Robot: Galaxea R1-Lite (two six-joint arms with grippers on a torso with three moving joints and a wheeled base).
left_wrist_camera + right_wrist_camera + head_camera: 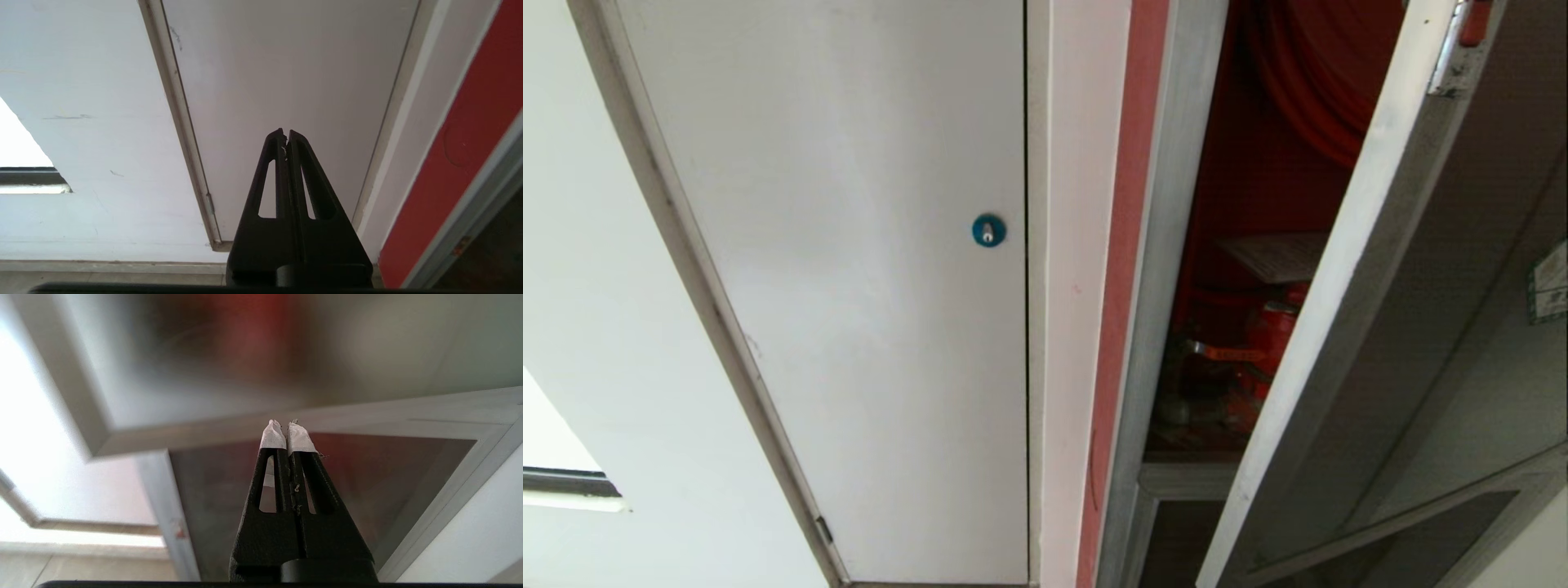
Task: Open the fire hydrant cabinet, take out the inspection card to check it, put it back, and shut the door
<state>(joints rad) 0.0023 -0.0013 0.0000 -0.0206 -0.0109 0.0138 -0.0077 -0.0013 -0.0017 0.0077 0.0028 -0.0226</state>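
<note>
Cabinet [1168,245] door [1347,310] stands ajar, card [1278,257] inside over the valve – we judge closing is left; our left gripper [286,136] and right gripper [286,428] pinched together, empty

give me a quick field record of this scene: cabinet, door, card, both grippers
cabinet: fire hydrant cabinet, silver frame, red hose and red valve visible inside
door: glass door stands ajar, red latch at its upper edge, sticker on the glass
card: inspection card lies inside, above the valve
left gripper: shut, empty, facing the white door
right gripper: shut, empty, white-taped tips, facing the door's frame
neighbour: white door with blue lock, closed
</note>
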